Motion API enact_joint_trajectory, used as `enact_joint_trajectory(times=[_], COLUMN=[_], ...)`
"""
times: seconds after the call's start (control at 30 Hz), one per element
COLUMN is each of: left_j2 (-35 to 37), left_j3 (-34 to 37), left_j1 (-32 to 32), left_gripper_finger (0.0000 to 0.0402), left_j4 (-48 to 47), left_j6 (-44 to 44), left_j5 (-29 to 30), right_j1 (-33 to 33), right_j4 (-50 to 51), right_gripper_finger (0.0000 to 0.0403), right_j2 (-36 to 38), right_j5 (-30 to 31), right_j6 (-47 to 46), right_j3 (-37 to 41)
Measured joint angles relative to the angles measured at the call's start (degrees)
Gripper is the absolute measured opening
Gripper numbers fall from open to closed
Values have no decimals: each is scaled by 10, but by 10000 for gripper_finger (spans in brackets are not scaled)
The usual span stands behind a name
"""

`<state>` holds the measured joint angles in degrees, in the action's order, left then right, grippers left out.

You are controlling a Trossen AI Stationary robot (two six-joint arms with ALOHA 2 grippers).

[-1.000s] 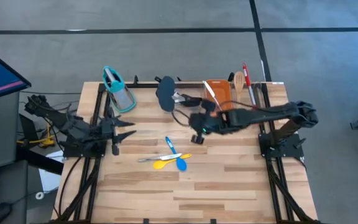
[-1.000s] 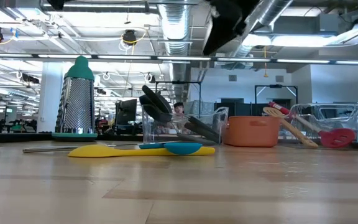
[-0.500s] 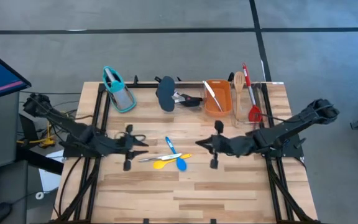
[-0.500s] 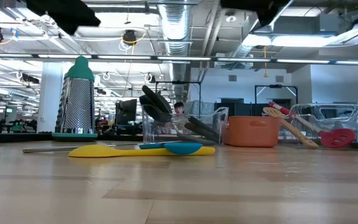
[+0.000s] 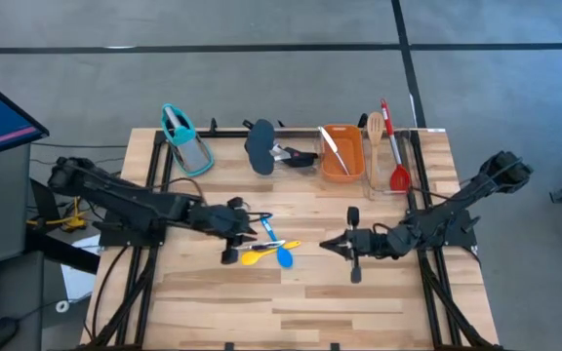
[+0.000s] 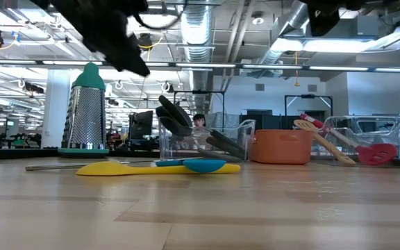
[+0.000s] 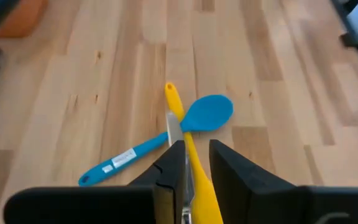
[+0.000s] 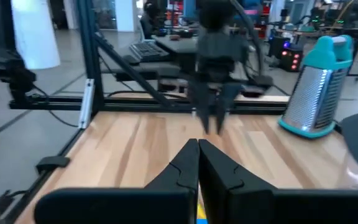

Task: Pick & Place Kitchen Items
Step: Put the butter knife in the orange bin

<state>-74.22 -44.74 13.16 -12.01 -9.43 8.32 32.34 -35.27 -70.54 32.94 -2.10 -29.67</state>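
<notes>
A small yellow spoon (image 5: 255,256) and a small blue spoon (image 5: 277,246) lie crossed on the wooden table, with a silver knife across them. They also show in the left wrist view, yellow (image 7: 188,149) and blue (image 7: 207,112). My left gripper (image 5: 236,232) hangs above their left end, fingers a narrow gap apart (image 7: 196,165), holding nothing. My right gripper (image 5: 338,244) hovers to the right of the spoons, shut (image 8: 198,163) and empty. In the low view the left gripper (image 6: 120,45) is well above the table.
At the far edge stand a teal-topped grater (image 5: 185,143), a clear tray with a black spatula (image 5: 261,151), an orange tub (image 5: 341,154) and a clear tray with a wooden spoon and a red spoon (image 5: 388,146). Bare wood lies toward the near edge.
My left gripper has gone from the table's left side toward the right, to above the spoons. My right gripper has drawn back from the far trays toward the near edge and a little to the right. The spoons have not moved.
</notes>
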Motion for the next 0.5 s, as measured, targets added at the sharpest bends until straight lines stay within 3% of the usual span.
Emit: enact_joint_trajectory(times=[0.2, 0.5], left_j2=[-78, -127], left_j3=[-22, -24], left_j1=[-30, -34], left_gripper_finger=[62, 88], left_j4=[-3, 0], left_j6=[2, 17], left_j5=[-51, -51], right_j1=[25, 30], right_j4=[-14, -12], right_gripper_finger=[0, 0], right_j2=[0, 0], right_j5=[1, 5], right_j6=[-25, -40], right_j3=[22, 30])
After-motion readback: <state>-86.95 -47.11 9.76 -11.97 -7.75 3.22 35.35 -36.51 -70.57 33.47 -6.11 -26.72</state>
